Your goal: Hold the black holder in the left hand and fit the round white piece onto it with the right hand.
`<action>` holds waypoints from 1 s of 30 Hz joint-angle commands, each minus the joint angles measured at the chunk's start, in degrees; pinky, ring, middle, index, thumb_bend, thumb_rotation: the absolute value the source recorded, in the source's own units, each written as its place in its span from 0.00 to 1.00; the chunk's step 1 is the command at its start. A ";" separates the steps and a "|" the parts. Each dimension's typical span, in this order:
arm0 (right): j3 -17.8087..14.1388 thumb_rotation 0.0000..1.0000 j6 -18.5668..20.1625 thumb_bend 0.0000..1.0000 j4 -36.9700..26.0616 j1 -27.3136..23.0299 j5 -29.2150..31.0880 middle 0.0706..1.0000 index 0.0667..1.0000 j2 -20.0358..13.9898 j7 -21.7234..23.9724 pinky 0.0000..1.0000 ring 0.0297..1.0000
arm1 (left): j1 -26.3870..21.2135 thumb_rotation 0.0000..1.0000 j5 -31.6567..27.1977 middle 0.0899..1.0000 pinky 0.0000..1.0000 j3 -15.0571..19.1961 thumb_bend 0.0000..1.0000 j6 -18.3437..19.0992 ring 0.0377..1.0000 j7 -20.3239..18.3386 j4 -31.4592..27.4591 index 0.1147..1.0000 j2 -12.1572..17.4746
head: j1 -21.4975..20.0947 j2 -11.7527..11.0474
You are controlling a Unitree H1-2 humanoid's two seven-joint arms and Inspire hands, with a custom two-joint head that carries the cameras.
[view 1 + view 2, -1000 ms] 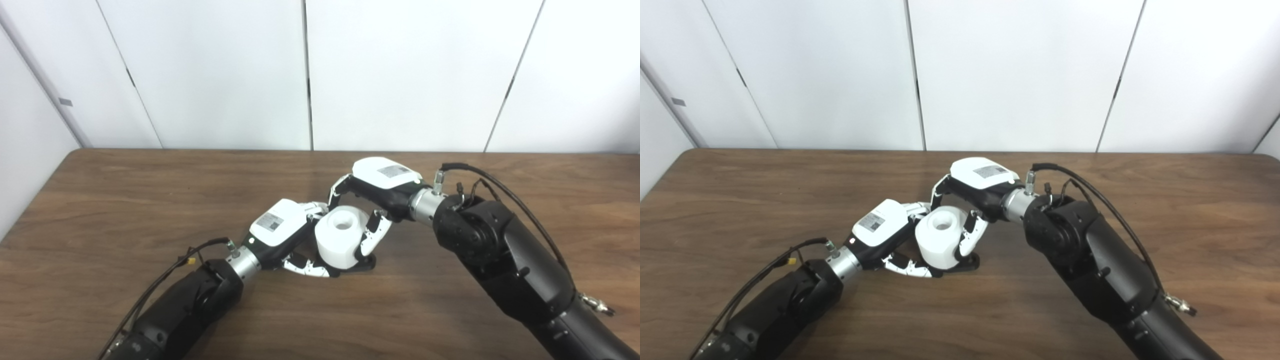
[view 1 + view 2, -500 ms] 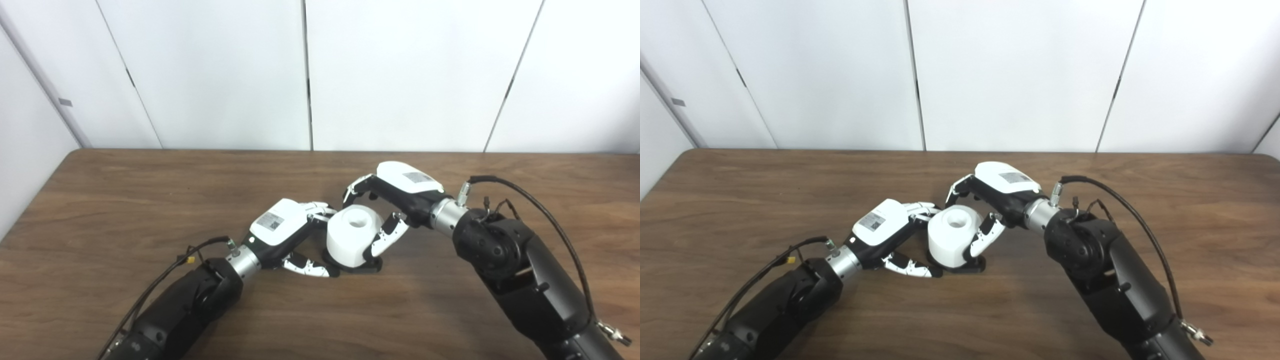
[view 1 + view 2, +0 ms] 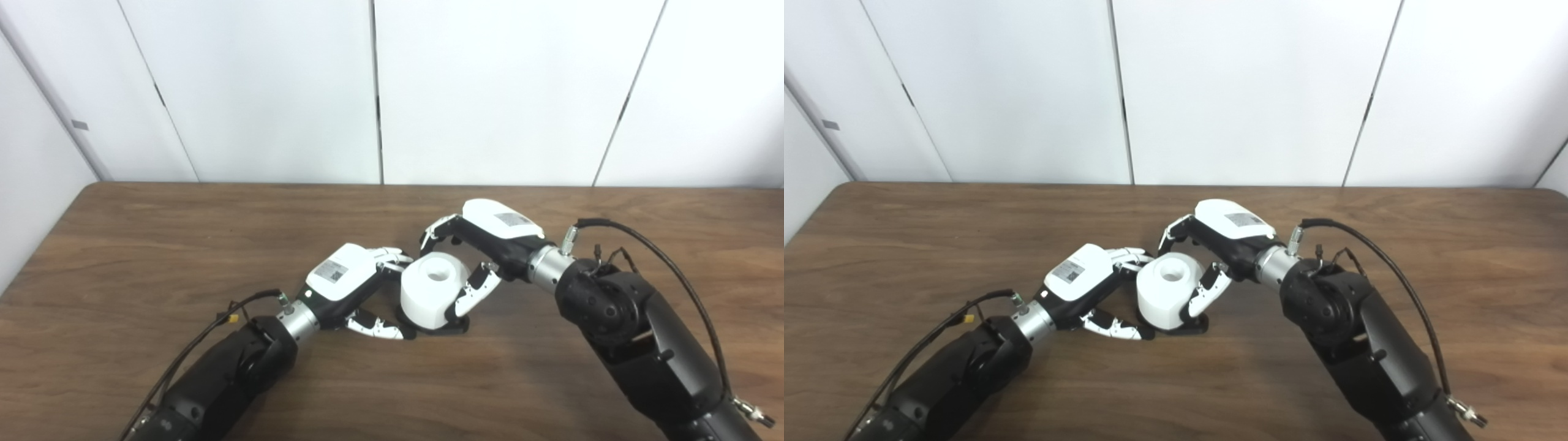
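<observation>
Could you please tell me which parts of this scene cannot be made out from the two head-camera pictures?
- Black holder: in both views only its bottom edge shows; the round white piece covers the rest, so seating cannot be judged.
- Left robot hand: its fingers behind the white piece are hidden, so contact with the holder is unclear.
- Right robot hand: palm side faces away; grip on the piece is uncertain.
- Both arms: cut off by the bottom edge.

One round white piece [image 3: 430, 293], one black holder [image 3: 450, 327], two hands, one table [image 3: 153, 245].
</observation>
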 commanded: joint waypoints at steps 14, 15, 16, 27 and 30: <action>0.65 0.36 1.30 0.98 -2.92 -3.49 -0.13 0.87 0.87 -1.92 6.64 0.73 0.84 | 0.81 0.07 2.88 0.78 0.71 -0.96 0.53 1.21 0.84 -2.49 1.82 0.41 0.15 | -0.07 0.06; 0.69 0.35 1.37 0.98 -2.95 -3.54 -0.24 0.87 0.87 -1.92 6.80 0.73 0.83 | 0.81 0.07 2.87 0.78 0.71 -0.99 0.53 1.19 0.84 -2.60 1.78 0.41 0.20 | -0.10 0.08; 0.69 0.35 1.46 0.98 -2.97 -3.58 -0.34 0.88 0.88 -1.90 6.94 0.73 0.84 | 0.79 0.07 2.84 0.78 0.71 -1.03 0.53 1.26 0.84 -2.85 1.73 0.41 0.25 | -0.10 0.08; 0.21 0.33 1.04 0.97 -2.75 -3.75 -0.31 0.88 0.87 -1.58 6.62 0.75 0.84 | 0.91 0.07 2.90 0.79 0.71 -1.05 0.53 1.41 0.84 -3.41 1.24 0.41 0.64 | -0.28 0.04; 0.28 0.32 1.00 0.97 -2.63 -4.22 -0.15 0.89 0.88 -1.81 7.18 0.74 0.85 | 0.83 0.07 2.80 0.79 0.71 -1.03 0.53 1.23 0.84 -3.34 1.44 0.41 0.67 | -0.35 0.06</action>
